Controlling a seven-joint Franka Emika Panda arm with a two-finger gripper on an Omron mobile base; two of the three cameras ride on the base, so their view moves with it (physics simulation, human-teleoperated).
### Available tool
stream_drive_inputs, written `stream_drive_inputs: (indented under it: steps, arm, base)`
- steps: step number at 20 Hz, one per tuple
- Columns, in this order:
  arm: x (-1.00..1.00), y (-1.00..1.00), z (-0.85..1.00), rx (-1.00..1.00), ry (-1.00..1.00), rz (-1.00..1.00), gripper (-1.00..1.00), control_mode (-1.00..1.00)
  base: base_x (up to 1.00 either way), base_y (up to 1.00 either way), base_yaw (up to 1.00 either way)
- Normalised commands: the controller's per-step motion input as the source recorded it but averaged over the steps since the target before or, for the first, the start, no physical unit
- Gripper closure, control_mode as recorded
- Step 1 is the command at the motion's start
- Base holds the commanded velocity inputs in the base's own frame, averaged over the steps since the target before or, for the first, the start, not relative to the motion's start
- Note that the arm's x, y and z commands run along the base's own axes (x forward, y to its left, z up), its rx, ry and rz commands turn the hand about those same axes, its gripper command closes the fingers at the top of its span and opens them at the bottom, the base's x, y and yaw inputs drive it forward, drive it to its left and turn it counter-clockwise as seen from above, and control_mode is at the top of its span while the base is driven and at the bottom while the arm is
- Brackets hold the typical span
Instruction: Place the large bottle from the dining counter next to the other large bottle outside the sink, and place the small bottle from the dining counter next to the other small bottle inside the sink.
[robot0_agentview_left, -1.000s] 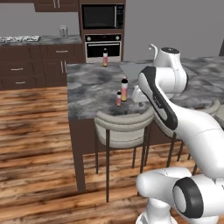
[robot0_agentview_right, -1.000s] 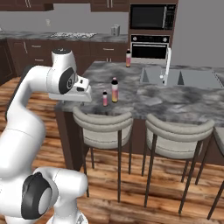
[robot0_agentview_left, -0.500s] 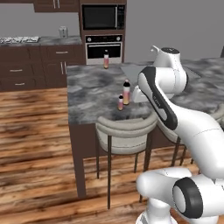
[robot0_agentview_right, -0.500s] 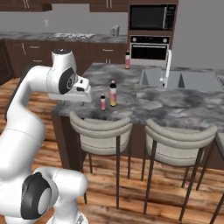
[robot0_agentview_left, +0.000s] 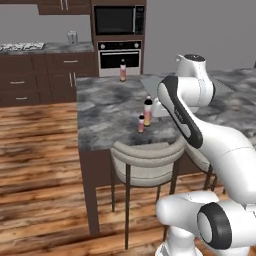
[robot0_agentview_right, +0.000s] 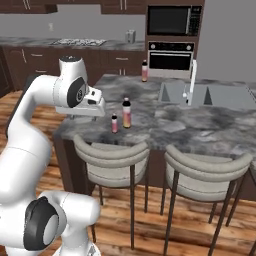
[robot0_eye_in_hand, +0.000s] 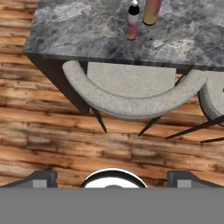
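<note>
On the dining counter (robot0_agentview_left: 107, 112) the large bottle (robot0_agentview_left: 148, 104) (robot0_agentview_right: 127, 113), pink to yellow with a dark cap, stands upright. The small bottle (robot0_agentview_left: 141, 123) (robot0_agentview_right: 114, 123) is just in front of it, near the front edge. Both show at the top of the hand view, small bottle (robot0_eye_in_hand: 132, 22) left of large bottle (robot0_eye_in_hand: 151, 11). My gripper (robot0_eye_in_hand: 113, 178) is open and holds nothing; it looks down past the counter edge. My hand (robot0_agentview_right: 89, 104) hangs left of the two bottles. The other large bottle (robot0_agentview_right: 145, 71) (robot0_agentview_left: 123, 70) stands at the far edge, left of the sink (robot0_agentview_right: 220, 97). The other small bottle is hidden.
A tall silver faucet (robot0_agentview_right: 191, 82) rises at the sink. Two grey stools (robot0_agentview_right: 112, 155) (robot0_agentview_right: 205, 165) are tucked under the counter's near side; one stool (robot0_eye_in_hand: 131, 94) lies right below my hand. Wood floor (robot0_agentview_left: 40, 150) spreads to the left. Oven and cabinets line the back wall.
The whole picture has shifted a little, so the base has moved slightly toward the counter. The arm keeps its pose, the gripper stays open, and the bottles have not moved.
</note>
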Motion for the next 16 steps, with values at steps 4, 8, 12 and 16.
stream_drive_inputs:
  steps: [4, 8, 12, 16]
  arm:
    - [0.00, 0.00, 0.00, 0.00, 0.00, 0.00, -1.00, 1.00]
    - [0.00, 0.00, 0.00, 0.00, 0.00, 0.00, -1.00, 1.00]
    - [0.00, 0.00, 0.00, 0.00, 0.00, 0.00, -1.00, 1.00]
    - [0.00, 0.00, 0.00, 0.00, 0.00, 0.00, -1.00, 1.00]
  base:
    - [0.40, 0.00, 0.00]
    - [0.43, 0.00, 0.00]
    - [0.44, 0.00, 0.00]
    - [0.39, 0.00, 0.00]
